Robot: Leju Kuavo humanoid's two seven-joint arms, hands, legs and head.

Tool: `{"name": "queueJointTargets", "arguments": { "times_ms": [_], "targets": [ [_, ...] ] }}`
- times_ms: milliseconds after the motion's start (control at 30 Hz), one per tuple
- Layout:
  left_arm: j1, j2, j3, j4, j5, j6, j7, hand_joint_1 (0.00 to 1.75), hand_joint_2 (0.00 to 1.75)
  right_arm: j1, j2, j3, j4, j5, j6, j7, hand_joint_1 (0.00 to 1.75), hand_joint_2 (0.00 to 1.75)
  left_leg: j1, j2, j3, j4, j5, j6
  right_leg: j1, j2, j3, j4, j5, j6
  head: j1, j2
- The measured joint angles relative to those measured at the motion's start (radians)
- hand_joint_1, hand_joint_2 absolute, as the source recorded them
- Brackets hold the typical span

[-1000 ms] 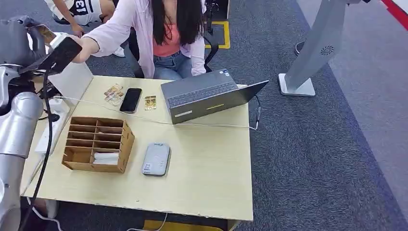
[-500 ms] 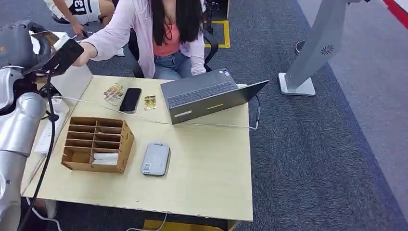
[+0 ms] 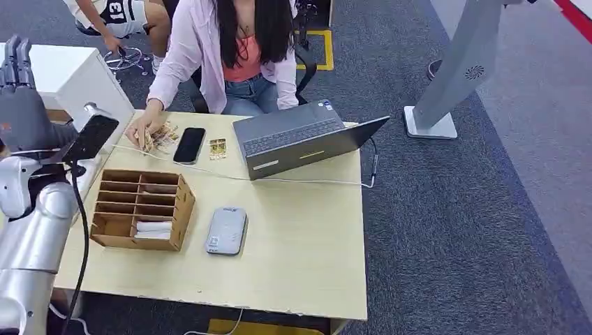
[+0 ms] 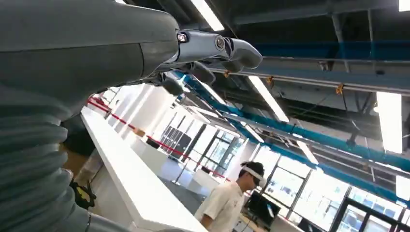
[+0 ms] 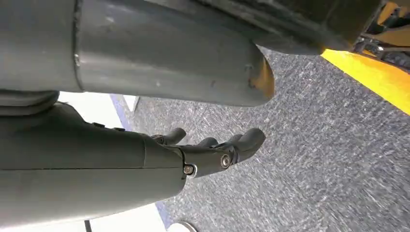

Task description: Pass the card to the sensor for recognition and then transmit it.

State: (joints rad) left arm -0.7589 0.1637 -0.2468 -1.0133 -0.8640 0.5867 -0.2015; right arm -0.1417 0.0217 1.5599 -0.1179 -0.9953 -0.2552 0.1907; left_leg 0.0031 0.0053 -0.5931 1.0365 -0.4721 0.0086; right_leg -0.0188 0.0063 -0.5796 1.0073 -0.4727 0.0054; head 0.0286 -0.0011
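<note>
My left hand is raised at the table's far left corner, fingers pointing up and holding nothing; in the left wrist view the left hand shows bare against the ceiling. A person's hand rests on a small pile of cards at the back of the table. Another card lies beside a black phone. The grey card sensor lies flat near the table's middle. My right hand hangs over the carpet with loosely spread fingers and nothing in it.
A wooden compartment box stands left of the sensor. An open laptop sits at the back, its white cable crossing the table. A white cabinet stands behind my left arm. A grey stand is at the right.
The person's hand has left my raised left hand and come down onto the card pile on the table. My left hand is now bare and the arm has dropped lower.
</note>
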Motion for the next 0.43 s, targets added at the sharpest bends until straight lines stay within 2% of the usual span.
{"name": "queueJointTargets", "arguments": {
  "times_ms": [67, 100, 133, 167, 200, 267, 300, 367, 433],
  "targets": [
    [0.043, 0.004, 0.010, -0.053, 0.024, 0.010, -0.025, 0.00, 1.75, -0.001, 0.000, 0.000, 0.000, -0.005, -0.003, 0.000, 0.00, 0.00, 0.000, -0.001, -0.001, 0.000, 0.000, 0.000, 0.000, -0.001, 0.001, 0.000, 0.000, 0.000, 0.001, 0.000],
    [0.103, 0.004, 0.020, -0.101, 0.046, 0.015, -0.047, 0.00, 1.75, -0.002, 0.000, 0.000, 0.000, -0.013, -0.004, 0.000, 0.00, 0.00, -0.001, 0.000, 0.002, -0.001, -0.001, 0.000, -0.001, 0.000, 0.002, 0.000, 0.000, 0.000, 0.004, 0.000],
    [0.205, 0.000, 0.042, -0.195, 0.091, 0.029, -0.094, 0.00, 1.75, -0.002, 0.000, -0.001, 0.000, -0.026, -0.010, -0.005, 0.00, 0.00, -0.003, 0.005, 0.008, -0.004, -0.004, -0.002, -0.004, 0.006, 0.004, 0.000, -0.001, -0.001, 0.009, 0.000],
    [0.314, -0.003, 0.071, -0.291, 0.158, 0.050, -0.156, 0.00, 1.75, 0.003, 0.000, -0.002, 0.000, -0.039, -0.018, -0.008, 0.00, 0.00, -0.005, 0.014, 0.013, -0.005, -0.007, -0.001, -0.005, 0.014, 0.005, -0.001, -0.003, 0.000, 0.002, 0.000],
    [0.392, -0.019, 0.088, -0.352, 0.218, 0.053, -0.221, 0.00, 1.75, 0.007, 0.001, -0.003, 0.000, -0.052, -0.021, -0.012, 0.00, 0.00, -0.004, 0.014, 0.013, -0.005, -0.007, -0.001, -0.005, 0.015, 0.005, -0.001, -0.004, 0.001, -0.007, 0.000],
    [0.528, -0.044, 0.104, -0.450, 0.307, 0.050, -0.290, 0.00, 1.75, 0.010, 0.001, -0.006, 0.000, -0.069, -0.027, -0.017, 0.00, 0.00, -0.003, 0.012, 0.009, -0.004, -0.007, -0.001, -0.004, 0.013, 0.004, -0.002, -0.004, 0.001, 0.002, 0.000],
    [0.603, -0.052, 0.122, -0.514, 0.382, 0.033, -0.325, 0.00, 1.75, 0.009, 0.001, -0.008, 0.000, -0.080, -0.034, -0.019, 0.00, 0.00, -0.003, 0.013, 0.009, -0.004, -0.009, -0.001, -0.004, 0.014, 0.004, -0.002, -0.004, 0.001, 0.003, 0.000],
    [0.724, -0.081, 0.169, -0.616, 0.581, -0.047, -0.391, 0.00, 1.75, 0.012, 0.002, -0.013, 0.000, -0.100, -0.037, -0.017, 0.00, 0.00, -0.003, 0.013, 0.009, -0.004, -0.010, 0.000, -0.004, 0.014, 0.004, -0.002, -0.006, 0.002, 0.000, 0.000],
    [0.836, -0.131, 0.250, -0.703, 0.849, -0.196, -0.448, 0.00, 1.75, 0.017, 0.003, -0.023, 0.000, -0.121, -0.039, -0.015, 0.00, 0.00, -0.003, 0.013, 0.009, -0.004, -0.011, 0.001, -0.004, 0.013, 0.004, -0.002, -0.008, 0.002, 0.000, 0.000]
  ]
}}
